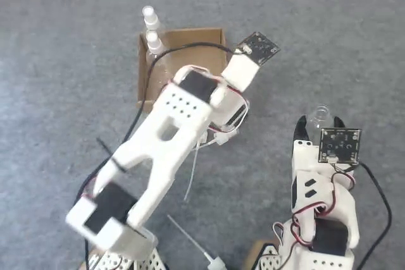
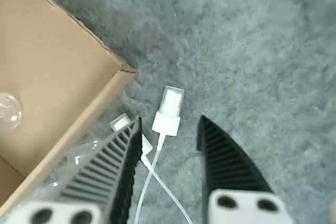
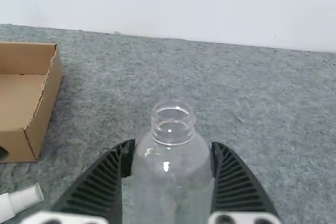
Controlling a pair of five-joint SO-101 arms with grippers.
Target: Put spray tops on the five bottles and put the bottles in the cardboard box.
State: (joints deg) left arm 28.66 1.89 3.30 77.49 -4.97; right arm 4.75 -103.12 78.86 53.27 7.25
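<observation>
High view, right of centre: right hand (image 1: 319,122) closed around a clear bottle (image 1: 321,115), upright, neck open, no top fitted. Right wrist view: fingers (image 3: 113,174) press the body below the shoulder.

Handling, judged: thin plastic, light, smooth, likely to dent or slip; hold at mid-body and leave the neck free.

Left wrist view: left hand (image 2: 169,124) open, jaws either side of a spray top (image 2: 168,111) lying on the grey worktop (image 2: 252,51) just beside the cardboard box (image 2: 52,77).

Handling, judged: small, light, stiff head with a thin bendy tube; take it by the head.

High view, upper centre: box (image 1: 190,37) holding two capped bottles (image 1: 154,42). Bottom centre: spare spray top (image 1: 212,260).
</observation>
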